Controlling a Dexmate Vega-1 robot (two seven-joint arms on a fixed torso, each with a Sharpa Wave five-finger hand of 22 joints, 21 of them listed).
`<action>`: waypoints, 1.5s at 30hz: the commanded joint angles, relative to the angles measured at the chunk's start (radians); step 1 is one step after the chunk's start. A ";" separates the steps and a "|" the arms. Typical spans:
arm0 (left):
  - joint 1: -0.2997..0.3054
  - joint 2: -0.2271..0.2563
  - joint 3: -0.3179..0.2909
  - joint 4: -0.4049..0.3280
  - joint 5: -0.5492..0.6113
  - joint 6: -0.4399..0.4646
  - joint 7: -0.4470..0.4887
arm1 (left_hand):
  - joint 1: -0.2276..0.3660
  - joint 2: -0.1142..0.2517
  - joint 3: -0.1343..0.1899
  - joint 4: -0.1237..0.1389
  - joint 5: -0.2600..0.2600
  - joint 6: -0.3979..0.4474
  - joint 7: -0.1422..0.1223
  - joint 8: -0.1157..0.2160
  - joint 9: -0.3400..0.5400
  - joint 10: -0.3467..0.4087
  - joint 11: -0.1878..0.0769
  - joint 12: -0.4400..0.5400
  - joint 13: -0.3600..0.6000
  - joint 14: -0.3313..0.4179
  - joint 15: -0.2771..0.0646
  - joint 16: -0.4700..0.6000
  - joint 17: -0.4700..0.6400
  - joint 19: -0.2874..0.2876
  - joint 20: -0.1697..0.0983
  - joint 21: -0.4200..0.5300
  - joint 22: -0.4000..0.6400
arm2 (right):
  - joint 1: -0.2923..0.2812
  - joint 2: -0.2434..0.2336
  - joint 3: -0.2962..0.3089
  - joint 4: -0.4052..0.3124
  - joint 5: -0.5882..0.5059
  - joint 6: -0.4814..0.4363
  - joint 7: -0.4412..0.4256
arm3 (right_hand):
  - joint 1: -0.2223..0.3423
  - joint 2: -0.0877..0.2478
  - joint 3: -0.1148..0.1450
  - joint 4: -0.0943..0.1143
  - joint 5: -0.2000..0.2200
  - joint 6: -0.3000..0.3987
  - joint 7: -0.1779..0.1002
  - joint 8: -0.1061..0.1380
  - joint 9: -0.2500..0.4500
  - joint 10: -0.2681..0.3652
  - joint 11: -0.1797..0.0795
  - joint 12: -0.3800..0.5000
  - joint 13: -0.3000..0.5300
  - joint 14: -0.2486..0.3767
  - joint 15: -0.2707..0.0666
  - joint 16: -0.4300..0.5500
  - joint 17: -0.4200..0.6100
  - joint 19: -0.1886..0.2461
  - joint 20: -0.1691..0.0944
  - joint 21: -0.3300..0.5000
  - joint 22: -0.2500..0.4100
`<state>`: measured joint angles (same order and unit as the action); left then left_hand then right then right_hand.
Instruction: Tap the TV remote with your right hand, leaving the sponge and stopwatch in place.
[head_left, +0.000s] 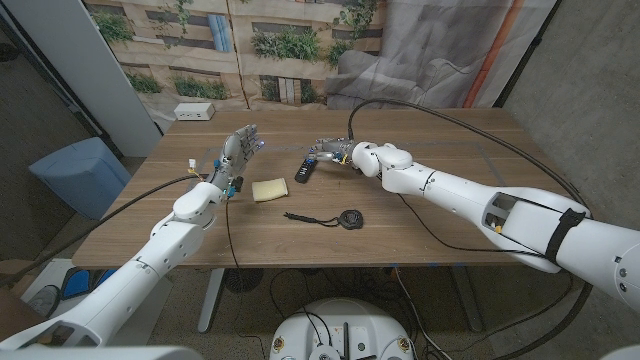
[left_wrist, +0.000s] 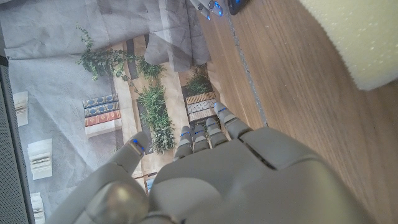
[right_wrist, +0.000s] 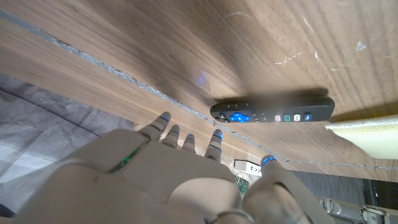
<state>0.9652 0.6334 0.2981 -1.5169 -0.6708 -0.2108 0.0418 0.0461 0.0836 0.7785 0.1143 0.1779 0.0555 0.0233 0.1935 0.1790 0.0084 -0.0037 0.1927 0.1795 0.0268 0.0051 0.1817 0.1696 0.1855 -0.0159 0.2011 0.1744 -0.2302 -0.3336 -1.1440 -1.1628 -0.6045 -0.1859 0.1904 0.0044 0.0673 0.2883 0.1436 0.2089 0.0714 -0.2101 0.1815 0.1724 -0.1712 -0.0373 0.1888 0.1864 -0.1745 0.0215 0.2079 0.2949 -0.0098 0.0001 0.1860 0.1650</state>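
Tabletop (head_left: 450, 215) of brown wood carries everything here, with a printed backdrop of plants and book spines hanging behind it. Both white arms reach in over it. The right robot hand (head_left: 335, 152) hovers at the far middle of the tabletop, its fingers spread and holding nothing, fingertips just above and beside the TV remote (head_left: 307, 166); from the right wrist view I cannot tell whether they touch it. The left robot hand (head_left: 237, 150) stands raised near the left side, fingers apart and pointing away from the robot, holding nothing.

A white power strip (head_left: 194, 112) sits at the far left corner of the tabletop. The pale yellow sponge (head_left: 269, 189) lies between the two hands, just left of the remote and nearer the robot. The remote is a slim black bar with a blue pad and small coloured buttons; any lettering on it is too small to read. The black round stopwatch (head_left: 349, 219) lies closer to the near edge, its cord (head_left: 305, 217) trailing left.
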 joint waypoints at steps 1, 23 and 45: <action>0.007 -0.003 0.002 -0.006 0.005 -0.009 0.003 | 0.008 0.103 0.004 0.001 0.000 0.005 -0.001 0.000 0.005 0.010 -0.001 0.000 0.001 0.010 0.001 0.001 0.005 0.011 0.001 0.004 0.004 | -0.006 -0.003 -0.005 0.002 0.019 -0.015 0.003 | -0.003 0.037 -0.001 0.005 0.006 0.002 0.000 0.003 0.002 -0.037 0.002 0.006 -0.001 -0.063 0.005 0.008 0.004 0.005 0.003 0.008 0.005; -0.003 -0.010 0.009 0.003 0.011 -0.013 -0.001 | 0.008 0.103 0.005 0.003 0.000 0.009 0.000 0.001 0.005 0.010 -0.003 -0.001 0.001 0.011 0.001 0.001 0.005 0.012 0.001 0.004 0.004 | 0.006 0.005 -0.017 0.041 0.030 -0.006 0.005 | -0.002 0.037 -0.005 0.008 0.008 0.011 0.004 0.005 0.002 -0.029 0.004 0.007 -0.001 -0.058 0.007 0.011 0.004 0.010 0.007 0.008 0.005; -0.018 -0.015 0.016 0.021 0.012 -0.016 -0.014 | 0.008 0.104 0.005 0.004 0.000 0.010 0.000 0.001 0.005 0.011 -0.004 -0.001 0.001 0.011 0.001 0.001 0.005 0.012 0.001 0.004 0.004 | 0.010 0.013 -0.027 0.054 0.031 -0.002 0.004 | -0.002 0.036 -0.011 0.010 0.009 0.017 0.005 0.005 0.003 -0.036 0.002 0.003 -0.001 -0.074 0.006 0.007 0.005 -0.006 0.003 0.001 0.005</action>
<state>0.9521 0.6186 0.3112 -1.5018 -0.6608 -0.2267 0.0302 0.0461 0.0836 0.7785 0.1143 0.1779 0.0554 0.0234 0.1935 0.1789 0.0139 -0.0091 0.1927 0.1792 0.0268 0.0051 0.1817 0.1696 0.1855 -0.0159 0.2011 0.1743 -0.2228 -0.3252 -1.1662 -1.1167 -0.5747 -0.1907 0.1967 0.0044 0.0673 0.2785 0.1532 0.2089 0.0802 -0.2014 0.1813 0.1702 -0.1713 -0.0374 0.1925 0.1864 -0.1745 0.0215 0.2153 0.2948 -0.0030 0.0071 0.1859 0.1650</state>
